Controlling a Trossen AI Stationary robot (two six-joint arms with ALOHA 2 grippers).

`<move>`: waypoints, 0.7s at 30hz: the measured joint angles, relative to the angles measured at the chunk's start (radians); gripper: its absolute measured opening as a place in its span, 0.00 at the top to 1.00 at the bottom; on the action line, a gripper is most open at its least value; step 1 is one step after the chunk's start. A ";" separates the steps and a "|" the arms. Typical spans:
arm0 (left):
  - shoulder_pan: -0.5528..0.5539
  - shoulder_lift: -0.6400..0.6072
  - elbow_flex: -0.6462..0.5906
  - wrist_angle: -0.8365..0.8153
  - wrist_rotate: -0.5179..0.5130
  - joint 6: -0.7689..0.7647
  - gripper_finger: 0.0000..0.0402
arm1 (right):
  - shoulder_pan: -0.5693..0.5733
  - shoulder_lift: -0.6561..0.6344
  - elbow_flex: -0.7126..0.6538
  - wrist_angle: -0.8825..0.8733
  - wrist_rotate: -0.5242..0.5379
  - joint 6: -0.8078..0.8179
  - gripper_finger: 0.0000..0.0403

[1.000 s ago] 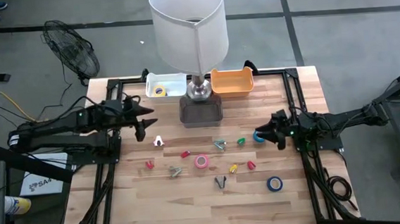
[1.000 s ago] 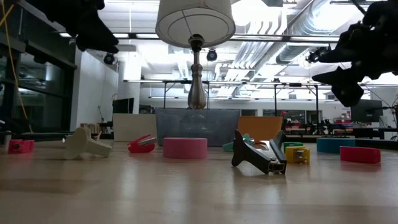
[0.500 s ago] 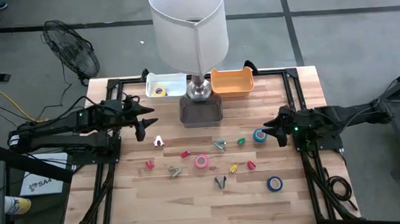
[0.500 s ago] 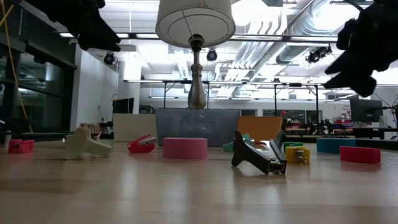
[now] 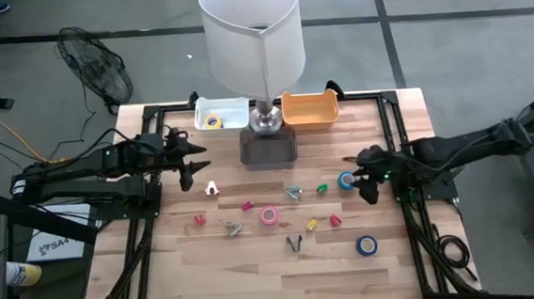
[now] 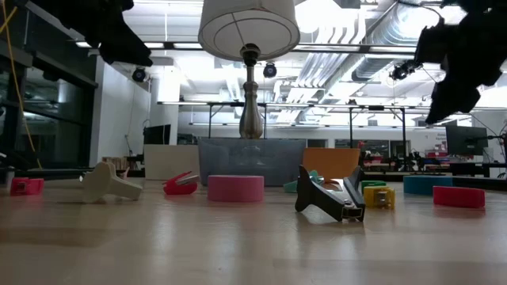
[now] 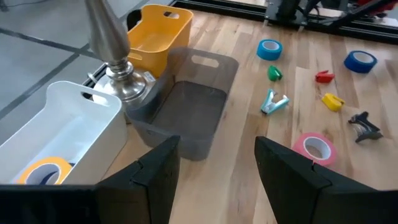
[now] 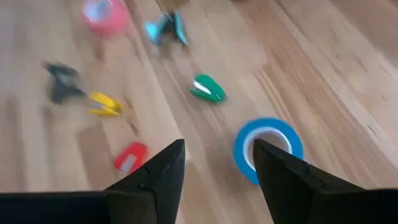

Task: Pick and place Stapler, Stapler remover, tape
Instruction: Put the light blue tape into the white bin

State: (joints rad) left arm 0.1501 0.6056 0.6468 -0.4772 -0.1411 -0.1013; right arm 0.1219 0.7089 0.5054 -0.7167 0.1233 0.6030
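Note:
A light-blue tape roll (image 5: 346, 181) lies flat on the table's right side. My right gripper (image 5: 359, 183) hangs open just above it, fingers slanting down; in its wrist view the roll (image 8: 267, 149) shows just ahead of the fingers (image 8: 217, 149). A pink roll (image 5: 269, 215) and a dark-blue roll (image 5: 366, 246) lie nearer the front. Small red (image 5: 247, 205), green (image 5: 322, 188) and yellow (image 5: 311, 225) staplers and teal (image 5: 293, 193), black (image 5: 295, 244), grey (image 5: 233, 229) and white (image 5: 211, 187) stapler removers are scattered mid-table. My left gripper (image 5: 193, 166) waits open at the far left, above the table.
A white bin (image 5: 219, 113) holding a yellow tape roll (image 5: 212, 121), a dark grey bin (image 5: 268, 147) and an orange bin (image 5: 309, 109) stand along the far edge. A lamp (image 5: 252, 37) with a wide shade rises between them.
My right gripper has come down a little and tipped its fingers steeply downward, ending over the light-blue tape roll. It stays open. Nothing on the table has moved.

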 joint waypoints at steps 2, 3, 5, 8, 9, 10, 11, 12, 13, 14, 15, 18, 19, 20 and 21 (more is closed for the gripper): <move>0.000 0.000 0.000 0.000 0.008 0.010 0.50 | 0.002 0.072 0.012 -0.005 -0.001 -0.019 0.55; 0.000 0.000 0.000 0.000 0.015 0.017 0.50 | 0.003 0.104 0.016 -0.005 -0.003 -0.029 0.55; 0.000 0.000 0.000 -0.001 0.024 0.026 0.50 | 0.006 0.170 0.023 -0.003 -0.019 -0.051 0.55; 0.000 0.000 0.000 -0.008 0.034 0.042 0.50 | 0.020 0.254 0.024 -0.006 -0.029 -0.084 0.55; 0.000 0.000 0.000 -0.011 0.039 0.045 0.50 | 0.025 0.277 0.024 -0.005 -0.029 -0.087 0.55; 0.000 0.000 0.000 -0.019 0.045 0.045 0.50 | 0.030 0.298 0.024 -0.004 -0.029 -0.089 0.55; 0.000 0.000 0.000 -0.026 0.049 0.045 0.50 | 0.035 0.319 0.024 -0.004 -0.029 -0.094 0.55; 0.000 0.000 0.000 -0.032 0.050 0.045 0.50 | 0.040 0.336 0.024 0.000 -0.028 -0.104 0.55; 0.000 0.000 0.000 -0.038 0.053 0.045 0.50 | 0.046 0.351 0.024 0.007 -0.027 -0.114 0.55; 0.000 0.000 0.000 -0.045 0.056 0.045 0.50 | 0.051 0.363 0.024 0.018 -0.025 -0.127 0.55; 0.000 0.000 0.000 -0.055 0.057 0.045 0.50 | 0.055 0.374 0.024 0.028 -0.023 -0.144 0.55; 0.000 0.000 0.000 -0.073 0.057 0.045 0.50 | 0.065 0.404 0.024 0.055 -0.019 -0.205 0.55; 0.000 0.000 0.000 -0.081 0.057 0.045 0.50 | 0.065 0.413 0.024 0.064 -0.019 -0.224 0.55; 0.000 0.000 0.000 -0.087 0.057 0.046 0.50 | 0.065 0.422 0.024 0.070 -0.019 -0.240 0.55; 0.000 0.000 0.000 -0.090 0.057 0.048 0.50 | 0.065 0.433 0.024 0.073 -0.016 -0.251 0.55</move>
State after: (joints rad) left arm 0.1501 0.6056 0.6464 -0.5672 -0.0845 -0.0530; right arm 0.1865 1.1421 0.5293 -0.6438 0.1069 0.3519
